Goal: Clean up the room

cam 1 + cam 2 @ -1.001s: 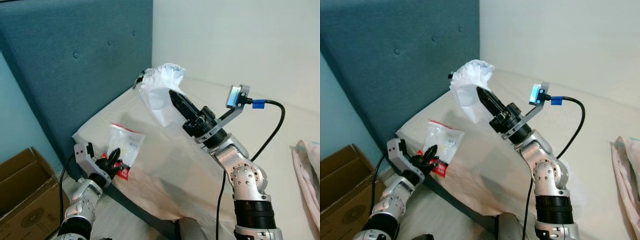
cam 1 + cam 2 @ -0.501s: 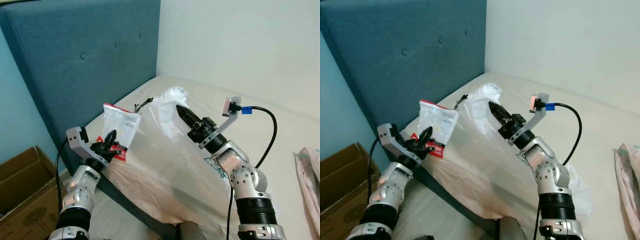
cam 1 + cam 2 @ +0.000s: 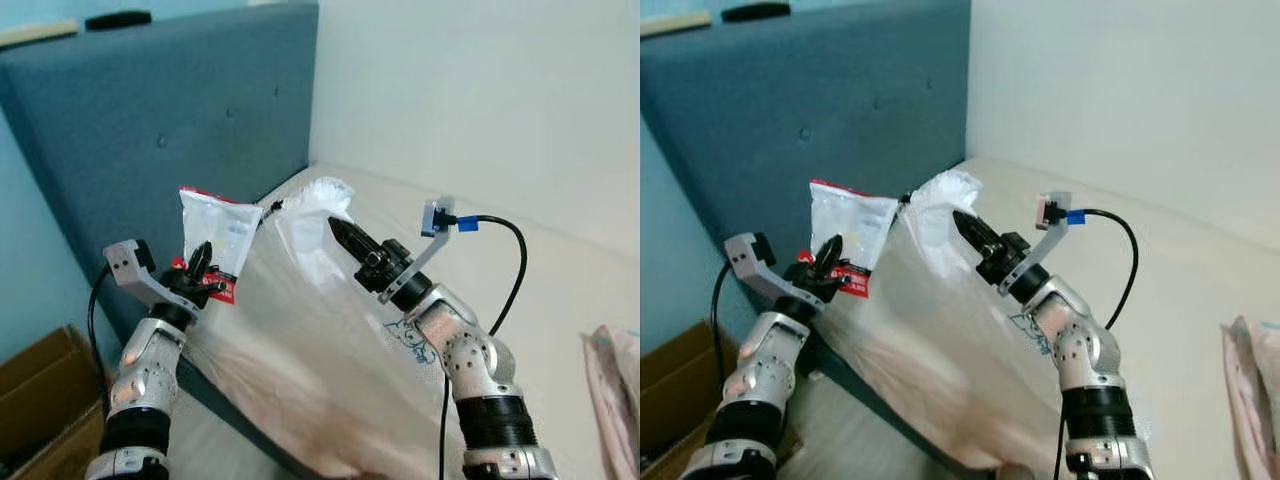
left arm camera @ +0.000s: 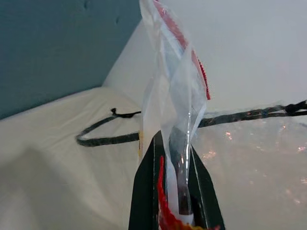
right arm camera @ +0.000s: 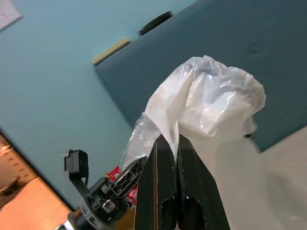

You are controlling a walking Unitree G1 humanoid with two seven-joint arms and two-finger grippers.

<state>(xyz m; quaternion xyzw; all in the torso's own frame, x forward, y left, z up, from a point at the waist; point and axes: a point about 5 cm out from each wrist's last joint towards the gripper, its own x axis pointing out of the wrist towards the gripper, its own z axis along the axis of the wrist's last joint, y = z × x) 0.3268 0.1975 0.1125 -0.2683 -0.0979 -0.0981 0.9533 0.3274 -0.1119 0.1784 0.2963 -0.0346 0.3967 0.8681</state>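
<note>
Pinching a clear packet (image 3: 214, 232) upright, the left gripper (image 3: 199, 262) hovers beside the white plastic bag (image 3: 312, 215), which the right gripper (image 3: 338, 229) clamps above the bed (image 3: 560, 290).

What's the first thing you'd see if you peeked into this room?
You would spot the big clear plastic bag stretched over the bed, its white bunched top pinched by the right gripper. Next to it, the left gripper holds up a small clear packet with a red edge in front of the tall blue headboard. A brown cardboard box sits on the floor at the robot's left.
</note>
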